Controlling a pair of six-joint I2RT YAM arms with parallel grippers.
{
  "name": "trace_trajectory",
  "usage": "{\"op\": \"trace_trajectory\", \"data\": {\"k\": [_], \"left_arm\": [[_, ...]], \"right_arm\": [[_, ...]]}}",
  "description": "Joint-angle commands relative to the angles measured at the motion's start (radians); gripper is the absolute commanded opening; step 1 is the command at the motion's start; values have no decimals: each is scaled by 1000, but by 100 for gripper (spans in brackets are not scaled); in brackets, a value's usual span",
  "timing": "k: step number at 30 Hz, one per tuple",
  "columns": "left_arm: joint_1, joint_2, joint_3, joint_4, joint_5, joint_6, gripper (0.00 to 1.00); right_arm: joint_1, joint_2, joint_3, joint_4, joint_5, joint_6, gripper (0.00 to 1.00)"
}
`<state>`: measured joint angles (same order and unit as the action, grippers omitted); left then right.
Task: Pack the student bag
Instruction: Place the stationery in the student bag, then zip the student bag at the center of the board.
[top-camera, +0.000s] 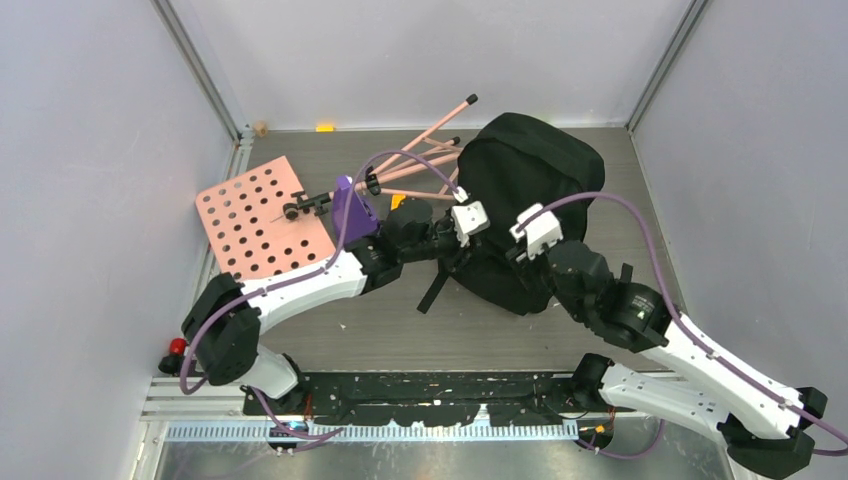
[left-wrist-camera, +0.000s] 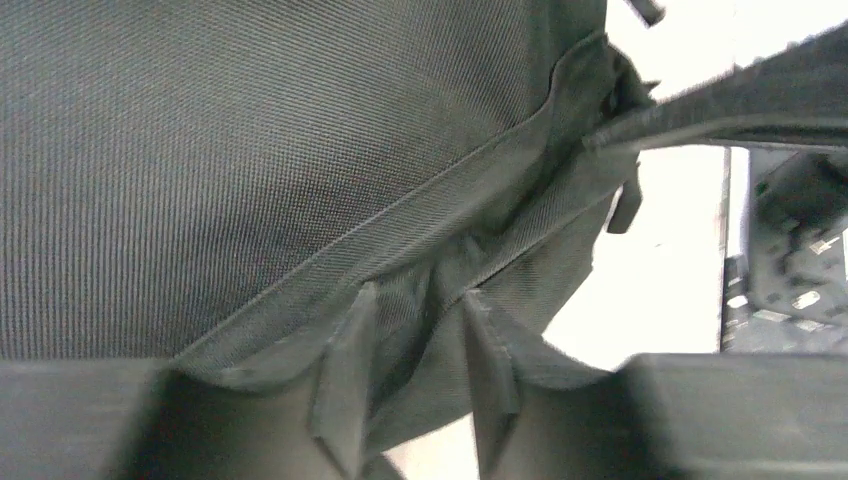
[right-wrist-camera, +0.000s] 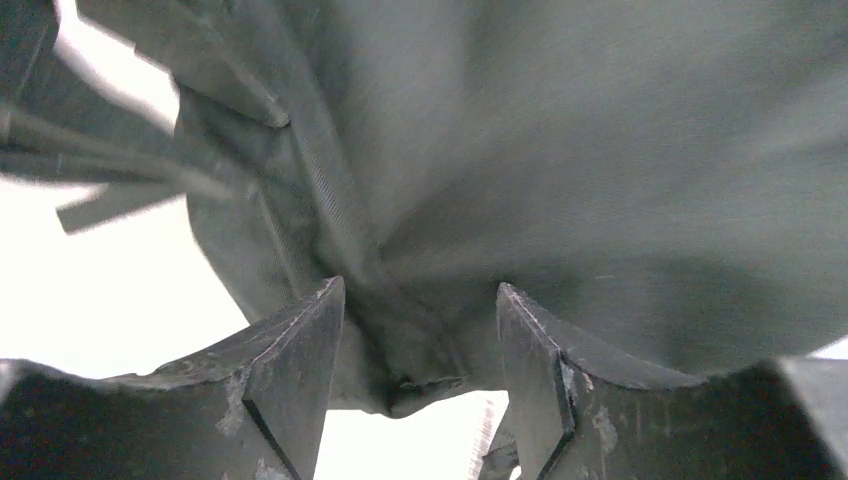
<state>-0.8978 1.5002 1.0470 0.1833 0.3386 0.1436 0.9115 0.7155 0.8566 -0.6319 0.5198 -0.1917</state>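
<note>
The student bag (top-camera: 525, 190), a large black fabric backpack, lies in the middle of the table with a strap (top-camera: 436, 288) trailing toward the near side. My left gripper (top-camera: 478, 243) reaches its left side. In the left wrist view, the left gripper (left-wrist-camera: 418, 293) has its fingers a little apart, with a seam fold of the bag (left-wrist-camera: 250, 150) lying loose between them. My right gripper (top-camera: 515, 262) is at the bag's right side. In the right wrist view, the right gripper (right-wrist-camera: 419, 285) stands wide open, with a hanging edge of the bag (right-wrist-camera: 600, 150) between the fingers, touching neither.
A pink pegboard (top-camera: 262, 217) lies at the left, with a purple block (top-camera: 352, 210) beside it. Several pink rods with black ends (top-camera: 420, 150) fan out to the left of the bag. Grey walls close in three sides. A red button (top-camera: 178, 347) sits at the near left.
</note>
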Motion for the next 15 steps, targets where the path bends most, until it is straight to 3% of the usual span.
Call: {"op": "trace_trajectory", "data": {"k": [1,4,7,11,15], "left_arm": [[-11,-104,11,92,-39,-68,55],[-74,-156,-6,80,-130,-77,66],[-144,-207,-12,34,-266,-151,69],[-231,-243,-61,23,-403,-345,68],[-273,-222,-100,29,-452,-606,66]], "right_arm": [[-16,40,176,18,159,156,64],[-25,103,273,-21,208,211,64],[-32,141,355,-39,215,240,64],[-36,160,449,-43,206,253,70],[-54,216,571,-93,210,215,73]]}}
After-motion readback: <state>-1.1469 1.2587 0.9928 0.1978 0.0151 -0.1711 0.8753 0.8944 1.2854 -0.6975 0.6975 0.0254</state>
